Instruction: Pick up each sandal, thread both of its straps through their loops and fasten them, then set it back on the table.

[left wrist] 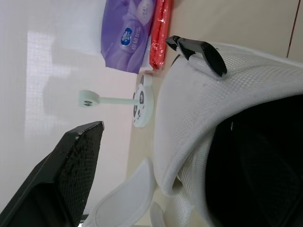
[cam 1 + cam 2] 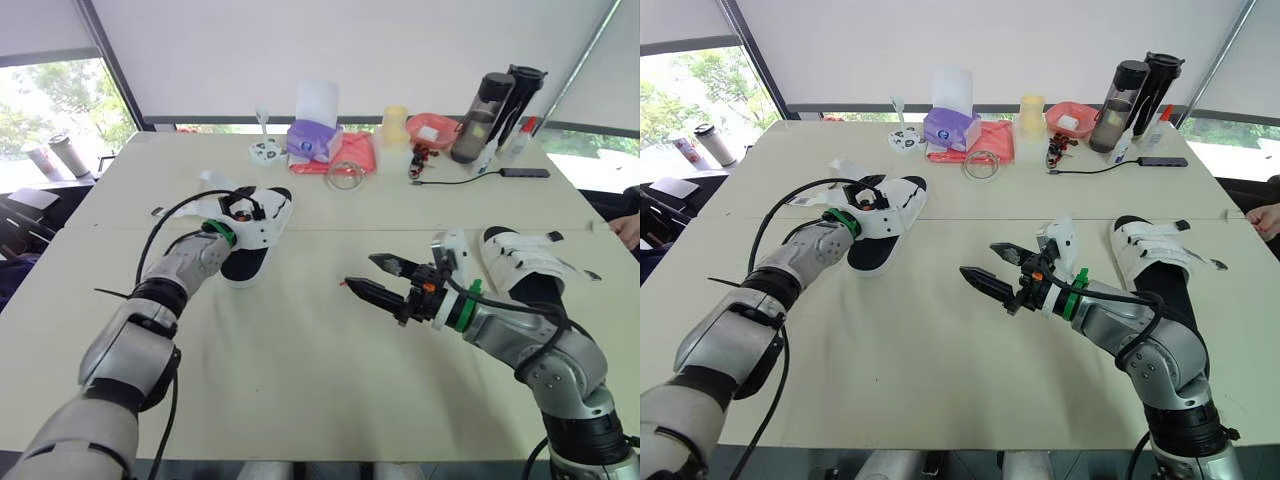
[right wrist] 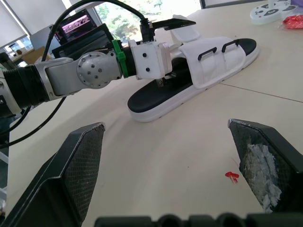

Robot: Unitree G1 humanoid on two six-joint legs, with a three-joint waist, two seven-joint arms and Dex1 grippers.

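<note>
Right fingers [image 2: 375,292] spread; left sandal [image 2: 262,236] lies diagonally, toe pointing away.

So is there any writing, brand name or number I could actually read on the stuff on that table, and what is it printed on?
No text here can be read for certain.
Purple plastic tissue pack: a round blue brand mark with white lettering, too blurred to read.
Dark tinted drinking bottle: any print is too small to tell.
White strapped sandals: no lettering that I can see.
</note>
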